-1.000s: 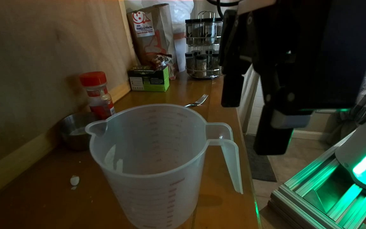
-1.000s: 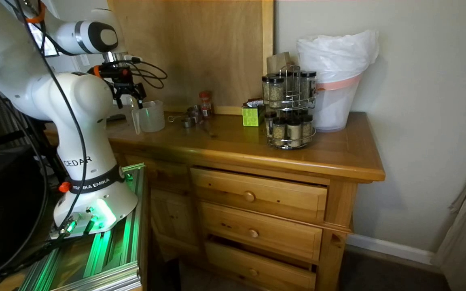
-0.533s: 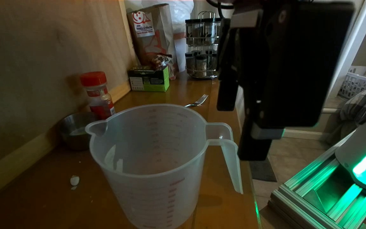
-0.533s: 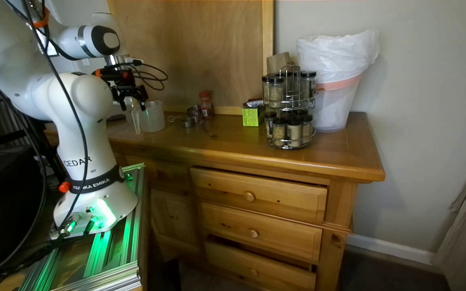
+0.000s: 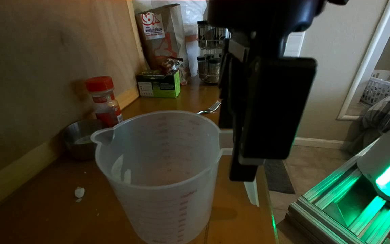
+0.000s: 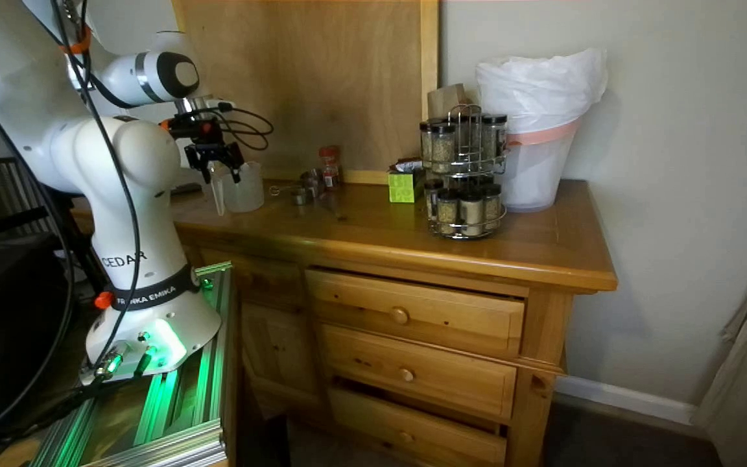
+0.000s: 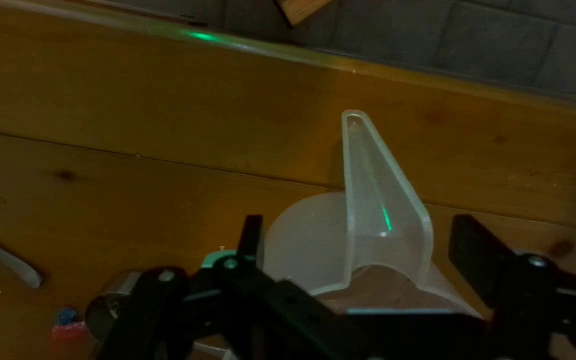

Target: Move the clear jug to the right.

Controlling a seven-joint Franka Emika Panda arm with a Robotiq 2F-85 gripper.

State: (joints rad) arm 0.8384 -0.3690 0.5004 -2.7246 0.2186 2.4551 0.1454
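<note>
The clear jug (image 5: 157,206) is of whitish, translucent plastic, round and tapered, with red printed marks; it stands upright close by the gripper (image 7: 362,242), on the smooth wooden counter (image 7: 118,90). The gripper is widely spread: in the wrist view the flat, tapering handle (image 7: 387,200) appears between its black fingers (image 7: 475,260), but whether they touch it I cannot tell. Beyond the jug, farther from the gripper, stand a grey metal cup (image 5: 80,147) and a red-lidded plastic jar (image 5: 105,103).

Jaws now lower and nearer the clear jug (image 5: 163,191)
</note>
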